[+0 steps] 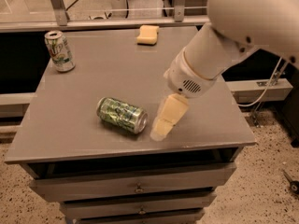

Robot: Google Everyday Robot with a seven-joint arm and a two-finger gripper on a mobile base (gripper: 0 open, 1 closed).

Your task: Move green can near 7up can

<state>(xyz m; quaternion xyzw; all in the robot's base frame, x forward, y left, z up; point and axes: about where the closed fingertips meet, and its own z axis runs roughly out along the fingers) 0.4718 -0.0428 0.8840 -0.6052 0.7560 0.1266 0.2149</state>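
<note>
Camera view: the dark-green patterned silver-ended can (121,115) lay sideways, the pale gripper (160,129) just at its 3 o'clock, its grip impossible to tell; the white-and-green 7up can (59,51) stood upright at 11 o'clock.
</note>
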